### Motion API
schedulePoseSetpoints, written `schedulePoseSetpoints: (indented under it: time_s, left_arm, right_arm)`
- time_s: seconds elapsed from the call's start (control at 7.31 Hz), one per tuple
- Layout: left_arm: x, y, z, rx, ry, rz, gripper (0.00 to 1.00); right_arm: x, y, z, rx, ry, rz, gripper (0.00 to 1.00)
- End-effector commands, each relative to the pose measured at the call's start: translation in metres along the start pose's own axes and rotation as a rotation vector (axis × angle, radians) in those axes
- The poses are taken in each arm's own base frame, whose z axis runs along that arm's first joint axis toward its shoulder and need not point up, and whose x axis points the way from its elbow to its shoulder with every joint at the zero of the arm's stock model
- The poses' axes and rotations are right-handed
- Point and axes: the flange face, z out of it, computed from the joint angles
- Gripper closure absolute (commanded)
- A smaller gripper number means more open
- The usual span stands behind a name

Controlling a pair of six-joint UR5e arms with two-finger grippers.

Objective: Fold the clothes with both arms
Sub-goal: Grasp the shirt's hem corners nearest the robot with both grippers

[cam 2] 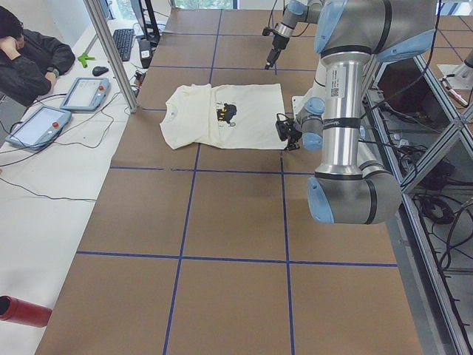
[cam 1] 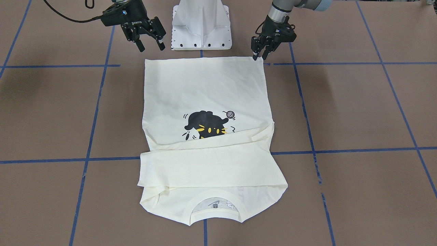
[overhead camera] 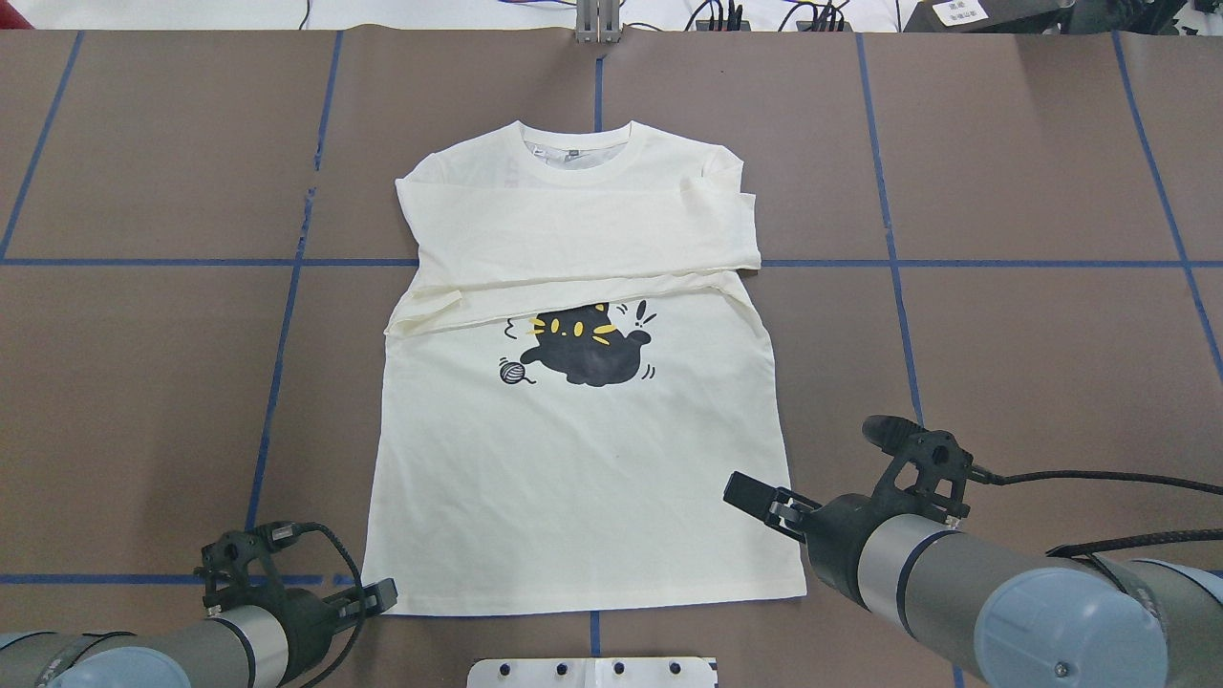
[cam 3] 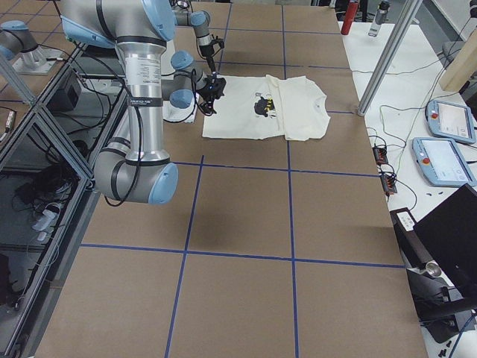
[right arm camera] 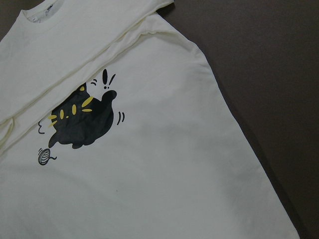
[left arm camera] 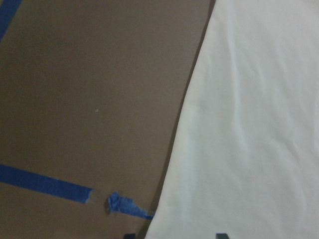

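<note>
Right gripper (cam 1: 151, 46) spread wide | left gripper (cam 1: 259, 56) parted over hem corner | T-shirt (overhead camera: 573, 478) long axis robot-edge to operators' edge, collar toward operators' edge

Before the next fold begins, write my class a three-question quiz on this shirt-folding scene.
1. True or false: both sleeves lie folded across the chest of the T-shirt.
2. Which part of the T-shirt is nearest the robot? A collar, B hem, C cuff.
3. Fill in: the left gripper and right gripper both stand ____.
Key: 1 true; 2 B; 3 open.
</note>
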Motion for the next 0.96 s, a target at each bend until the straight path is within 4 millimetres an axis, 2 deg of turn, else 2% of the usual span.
schedulePoseSetpoints:
  time_s: [0.0,0.82]
  left_arm:
    - [0.0007,0.0004,-0.0007,-0.002,0.001,0.001,0.49]
    - [-0.0036,0.003,0.0019,-0.001,-0.021,0.029,0.47]
  right_arm:
    - [0.0,0.0,0.0,0.0,0.0,-0.001,0.0]
    - [0.0008,0.0002,0.0014,0.001,0.003,-0.001,0.0]
